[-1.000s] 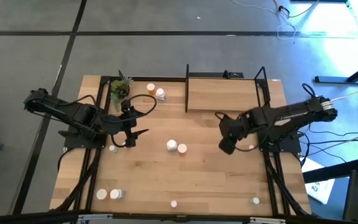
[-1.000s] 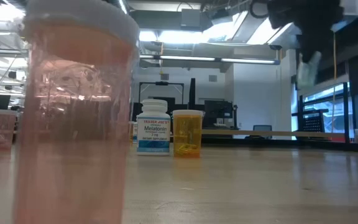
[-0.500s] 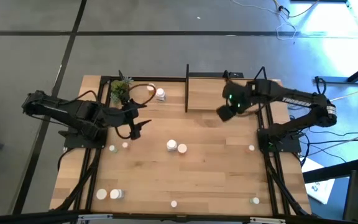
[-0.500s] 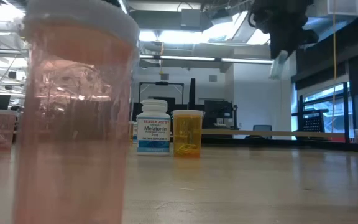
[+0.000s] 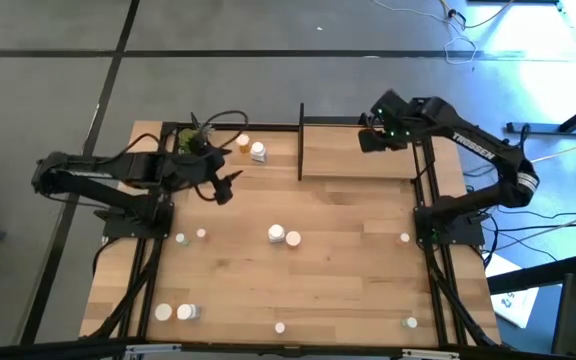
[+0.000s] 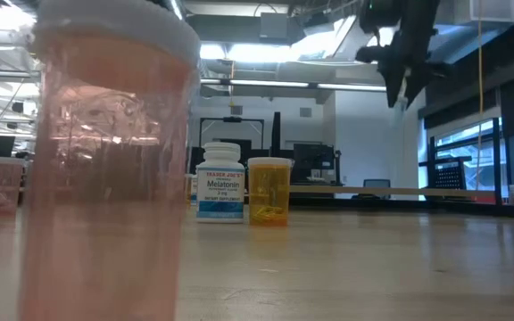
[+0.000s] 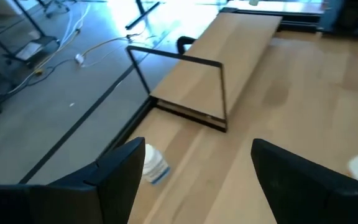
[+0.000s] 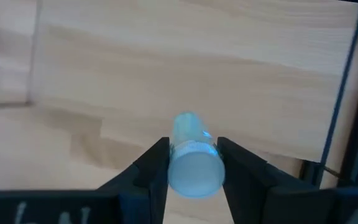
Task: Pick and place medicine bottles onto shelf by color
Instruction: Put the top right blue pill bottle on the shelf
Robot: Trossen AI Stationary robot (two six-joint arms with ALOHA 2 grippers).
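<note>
My right gripper (image 5: 370, 140) hovers over the right part of the shelf (image 5: 348, 160), shut on a pale green medicine bottle (image 8: 191, 158). The shelf is a light wooden board with black posts. In the low view that gripper (image 6: 406, 67) hangs high at the right. My left gripper (image 5: 225, 187) is open in the air near the far left, with nothing between its fingers (image 7: 123, 171). A white bottle (image 5: 258, 152) and an orange one (image 5: 243, 142) rest on the table beyond it. Two more bottles (image 5: 284, 236) stand mid-table. My right gripper pinches the pale green bottle between its two fingers (image 8: 156, 163) at the wide end (image 8: 194, 174) nearest the wrist. The fingers point steeply down, from above. The bottle lies along them, its other end (image 8: 186, 124) pointing down at the board, lifted clear of the shelf.
A small potted plant (image 5: 192, 143) stands at the far left corner. Several bottles are scattered near the front edge (image 5: 174, 312) and along both sides (image 5: 405, 237). A pinkish bottle (image 6: 105, 169) fills the low view's left, with a white labelled bottle (image 6: 219, 183) and an amber one (image 6: 269, 192) behind.
My right gripper has swung from the table's middle right toward the far edge and now hangs over the shelf. It rolled as it went and kept the pale green bottle in its fingers. My left gripper has drifted toward the far edge, nearer the plant, still open.
</note>
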